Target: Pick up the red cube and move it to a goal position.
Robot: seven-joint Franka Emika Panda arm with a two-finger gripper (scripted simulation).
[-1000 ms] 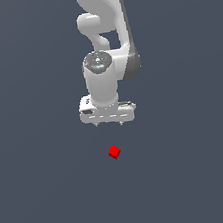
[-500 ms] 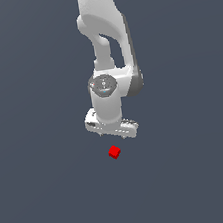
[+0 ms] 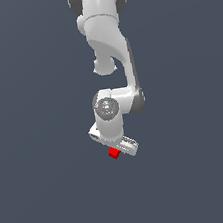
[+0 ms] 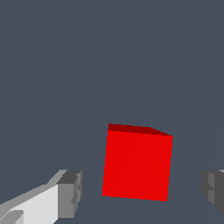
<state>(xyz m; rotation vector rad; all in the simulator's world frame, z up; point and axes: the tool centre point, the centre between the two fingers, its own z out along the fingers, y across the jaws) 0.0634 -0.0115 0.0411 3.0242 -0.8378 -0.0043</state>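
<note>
Down low over the dark grey counter [image 3: 55,192], white pincer [image 4: 142,194] spread apart, small bright red matte cube [image 4: 137,164] sitting between the grey fingertips [image 4: 70,192], gaps on both sides, not clamped, partly tucked under the hand in the exterior view

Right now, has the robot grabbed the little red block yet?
Not yet. Done: the end effector is down at the red cube, with a finger on each side. In hand: it is open, with gaps showing beside the cube. Left: close on it, lift it and carry it to the goal, which these views don't show.
</note>
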